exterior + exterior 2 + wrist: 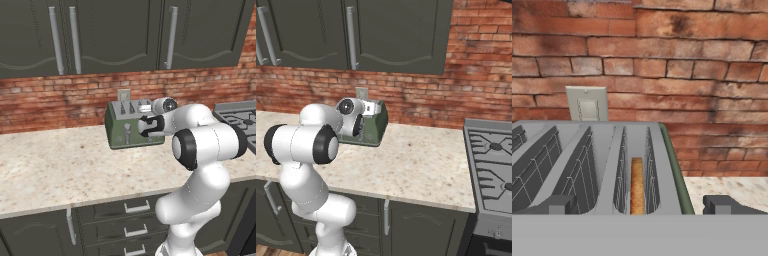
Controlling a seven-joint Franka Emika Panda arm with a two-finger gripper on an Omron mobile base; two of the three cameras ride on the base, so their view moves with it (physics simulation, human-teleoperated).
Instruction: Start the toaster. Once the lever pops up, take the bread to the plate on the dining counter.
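The olive-green toaster (120, 131) stands on the beige counter against the brick wall, also seen as the toaster (377, 121) from the right. Looking down along the hand at the toaster top (602, 150), I see the bread (636, 185) sunk on edge in the rightmost slot. My gripper (640, 206) is open, its dark fingertips (559, 205) spread wide over the front of the toaster's right half. My gripper (144, 126) covers the lever; the matching left-hand lever (127, 132) shows up in its track. The plate and the dining counter are out of view.
A stove (491, 165) adjoins the counter (60, 165) on the right. A light switch (587, 103) sits on the brick behind the toaster. Dark upper cabinets (115, 35) hang overhead, with drawers (136, 206) below the counter edge.
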